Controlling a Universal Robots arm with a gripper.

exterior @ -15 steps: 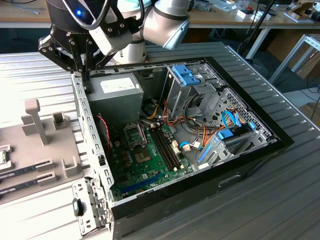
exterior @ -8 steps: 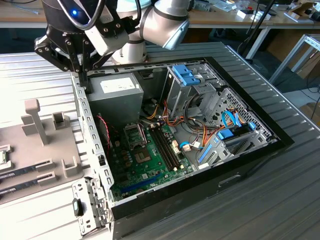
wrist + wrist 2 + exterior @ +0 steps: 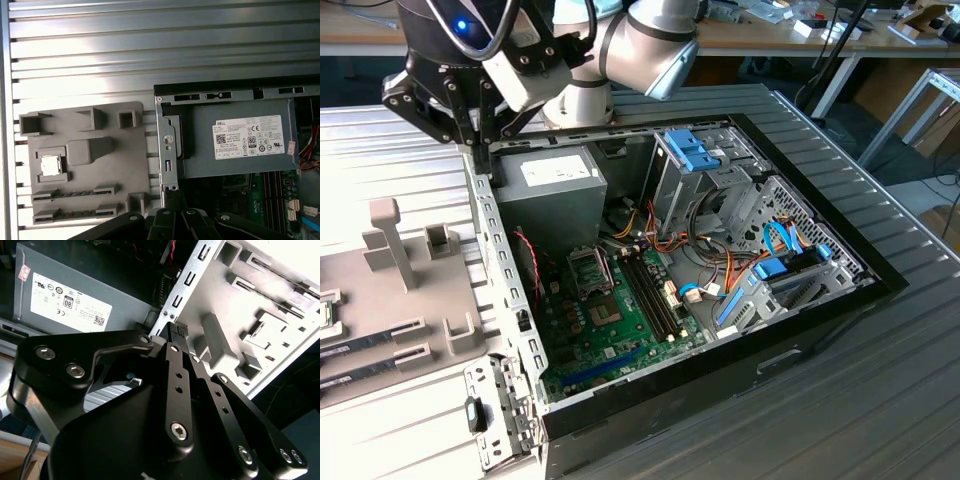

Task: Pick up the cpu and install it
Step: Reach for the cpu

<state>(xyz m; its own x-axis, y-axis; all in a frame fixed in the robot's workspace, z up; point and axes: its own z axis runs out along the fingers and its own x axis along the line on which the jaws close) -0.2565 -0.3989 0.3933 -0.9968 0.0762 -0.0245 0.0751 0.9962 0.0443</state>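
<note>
progress: early, pickup and seating both undone | cpu [image 3: 50, 165]: lying in a recess of grey holder plate [image 3: 135, 165], outside the case | gripper [image 3: 481, 165]: above case wall beside power supply [image 3: 545, 190], well apart from cpu, fingers closed together, empty

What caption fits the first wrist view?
CPU sits in the grey fixture tray beside the open computer case, not yet picked up.
</note>
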